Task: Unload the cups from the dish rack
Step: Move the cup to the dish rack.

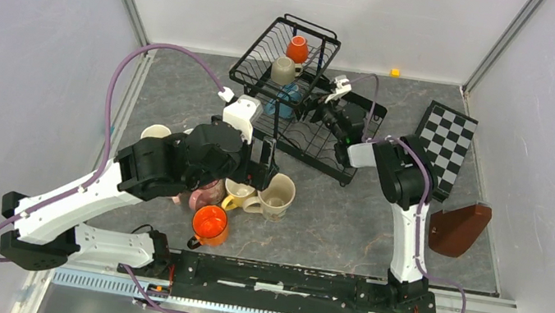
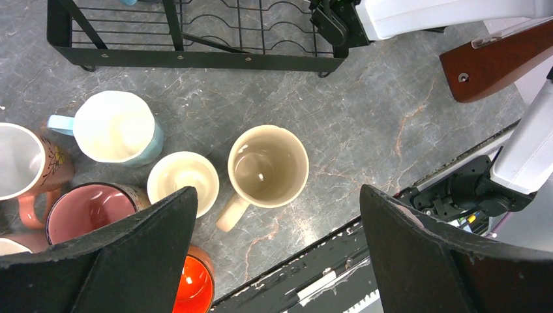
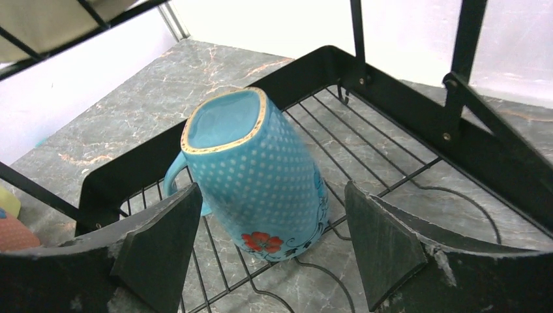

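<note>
Your right gripper [image 3: 272, 199]: jaws apart, flanking blue mug [image 3: 261, 156] mid-frame in rack [image 3: 417, 111]. Left gripper [image 2: 277, 195]: jaws wide apart above mugs [image 2: 267, 166] on table [image 2: 372, 111].

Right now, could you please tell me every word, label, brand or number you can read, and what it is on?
None readable in any view.
The blue mug in the dish rack bears only dots and a red flower.
The checkered board has plain squares.
The pink mug has a side pattern too blurred to tell.

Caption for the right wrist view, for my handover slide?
Right gripper, open, straddles a tilted blue mug in the dish rack, on its lower tray.
</note>
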`<state>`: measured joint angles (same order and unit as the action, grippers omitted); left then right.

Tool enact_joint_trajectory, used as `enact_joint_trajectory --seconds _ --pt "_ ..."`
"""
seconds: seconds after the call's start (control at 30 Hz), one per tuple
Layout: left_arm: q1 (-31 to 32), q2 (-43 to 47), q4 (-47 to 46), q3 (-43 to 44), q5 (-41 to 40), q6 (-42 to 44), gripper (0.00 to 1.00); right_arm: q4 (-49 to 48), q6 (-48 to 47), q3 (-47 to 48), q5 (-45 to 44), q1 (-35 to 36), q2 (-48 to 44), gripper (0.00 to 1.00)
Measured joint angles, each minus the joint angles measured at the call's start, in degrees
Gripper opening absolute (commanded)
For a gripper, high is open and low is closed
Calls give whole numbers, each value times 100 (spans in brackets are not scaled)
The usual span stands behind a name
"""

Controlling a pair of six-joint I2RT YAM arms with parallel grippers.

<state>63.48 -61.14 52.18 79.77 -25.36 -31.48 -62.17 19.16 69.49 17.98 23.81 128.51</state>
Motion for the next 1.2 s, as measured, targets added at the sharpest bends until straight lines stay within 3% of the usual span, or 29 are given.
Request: enact_joint_trajectory --seconds 0.47,1.2 --pt "-2 -17 0 0 22 0 100 81 0 874 573 -44 275 94" --pt "-42 -280 0 0 55 0 100 -85 249 1224 592 -4 839 94"
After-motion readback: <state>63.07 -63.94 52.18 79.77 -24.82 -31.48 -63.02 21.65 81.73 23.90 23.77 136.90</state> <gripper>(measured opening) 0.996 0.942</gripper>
